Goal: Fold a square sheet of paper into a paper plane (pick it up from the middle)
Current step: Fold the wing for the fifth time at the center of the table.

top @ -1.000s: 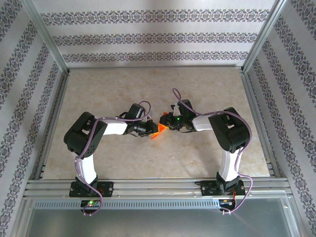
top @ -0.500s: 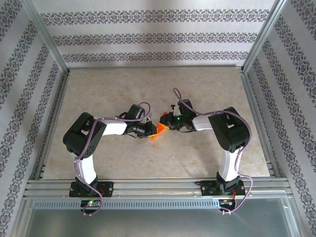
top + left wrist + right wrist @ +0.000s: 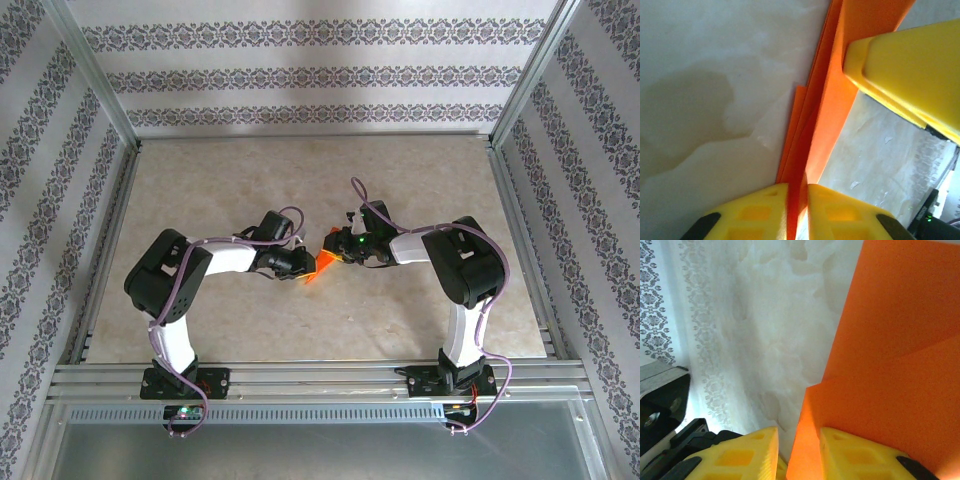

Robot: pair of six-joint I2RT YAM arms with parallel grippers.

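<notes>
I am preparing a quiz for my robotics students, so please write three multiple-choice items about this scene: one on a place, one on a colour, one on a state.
1. Where is the folded orange paper?
A. at the far left corner
B. between the left gripper and the right gripper, near the middle of the table
C. beside the right arm's base

2. What colour are the gripper fingers?
A. black
B. blue
C. yellow

3. How is the paper?
A. flat and unfolded
B. folded in layers, pinched
C. crumpled into a ball

Answers: B, the top view shows it where both grippers meet; C, both wrist views show yellow fingers; B, layered edges run between the fingers.
</notes>
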